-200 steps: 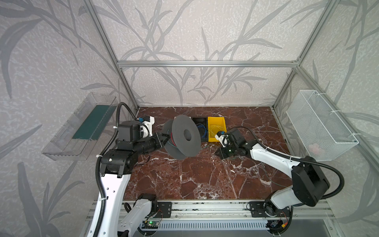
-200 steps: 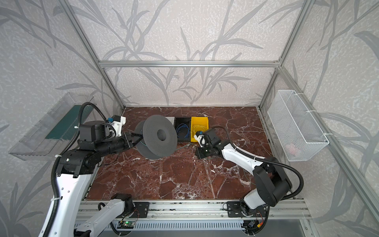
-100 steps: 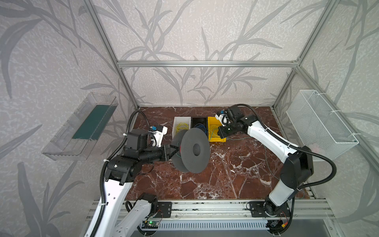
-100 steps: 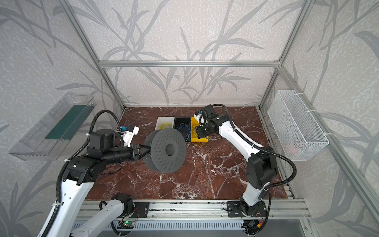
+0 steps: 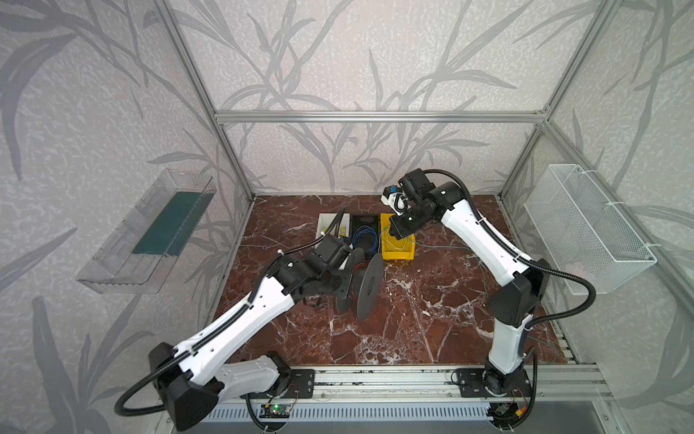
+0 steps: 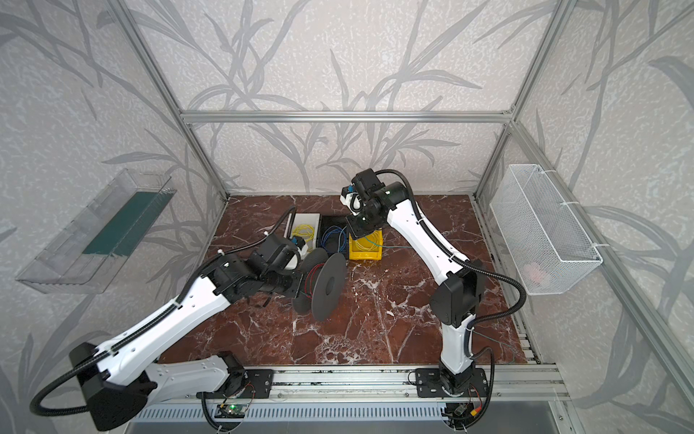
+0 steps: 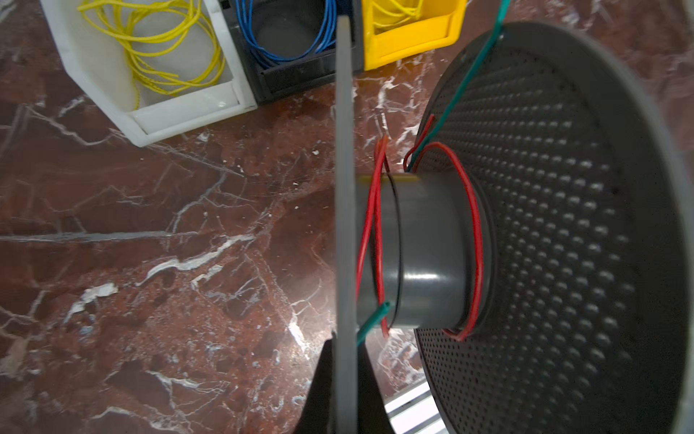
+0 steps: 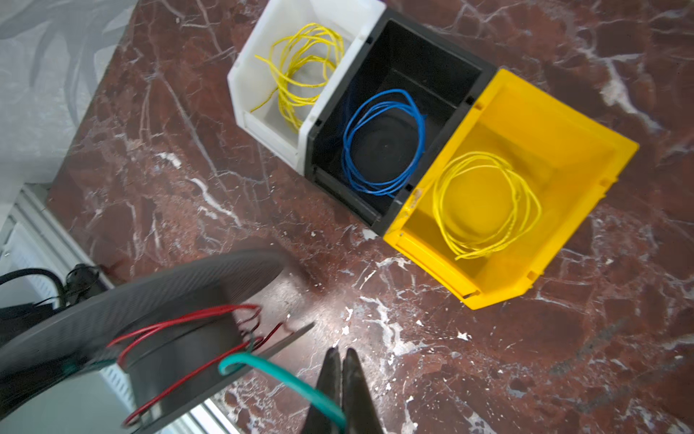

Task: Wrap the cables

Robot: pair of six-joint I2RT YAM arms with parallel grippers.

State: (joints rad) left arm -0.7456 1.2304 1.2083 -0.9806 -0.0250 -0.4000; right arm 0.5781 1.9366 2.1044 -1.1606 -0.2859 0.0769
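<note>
Three bins, one spool, one teal cable

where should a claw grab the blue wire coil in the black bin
Probably pinch the blue wire coil across its bunched strands near the low front lip of the black bin, coming straight down through the open top: it lies flat, walls all round.

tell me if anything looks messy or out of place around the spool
Yes. The red wire sits in slack, uneven loops around the spool hub instead of hugging it. The teal wire, pinched in the shut right gripper, trails loose across the marble table.
</note>
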